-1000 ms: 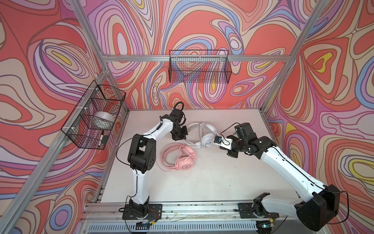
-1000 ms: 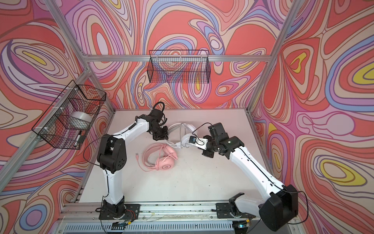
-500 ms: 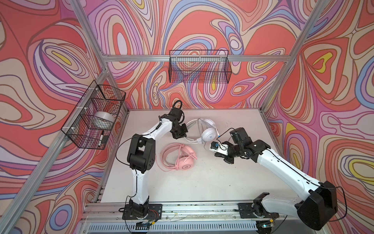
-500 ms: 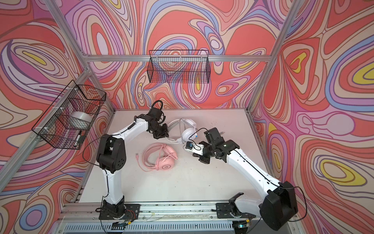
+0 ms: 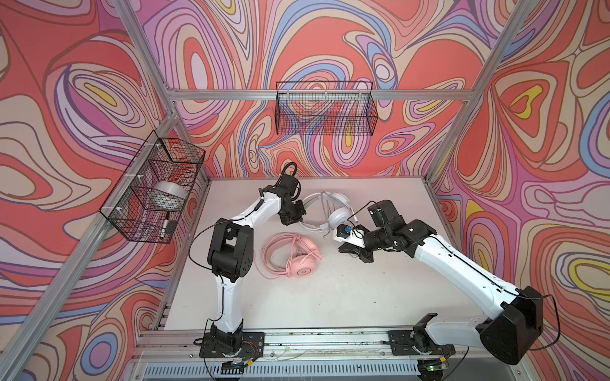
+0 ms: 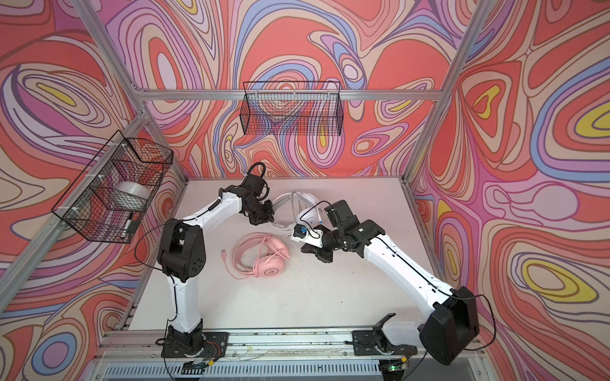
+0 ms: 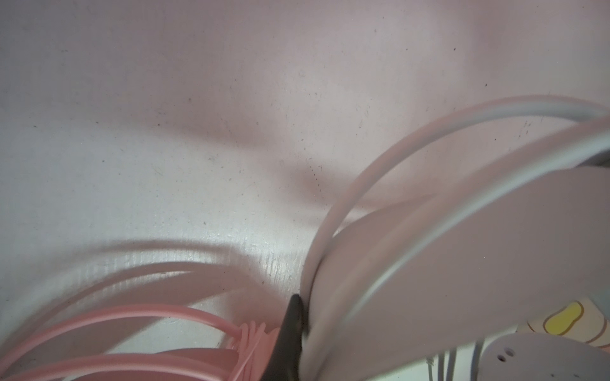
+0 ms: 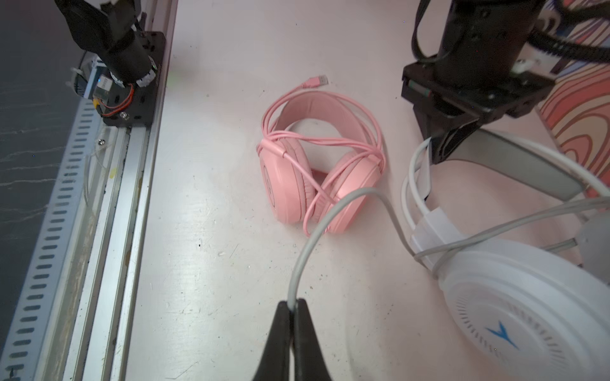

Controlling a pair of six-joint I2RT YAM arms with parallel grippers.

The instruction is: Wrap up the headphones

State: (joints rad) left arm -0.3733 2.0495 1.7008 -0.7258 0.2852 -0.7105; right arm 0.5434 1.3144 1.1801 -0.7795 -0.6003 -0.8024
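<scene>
Right claw (image 8: 292,305): pinching the white over-ear headset's (image 8: 515,306) grey-white cable (image 8: 306,247).
Left claw (image 8: 440,150): clamped on its grey headband (image 8: 515,161).
Pink wired headset (image 8: 285,184): cable-wrapped, lying nearby.

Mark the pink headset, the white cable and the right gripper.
pink headset (image 8: 282,184): right wrist view, on an earcup's outer face.
white cable (image 8: 313,237): right wrist view, on its rising curve.
right gripper (image 8: 292,305): right wrist view, midway between its closed tips.
</scene>
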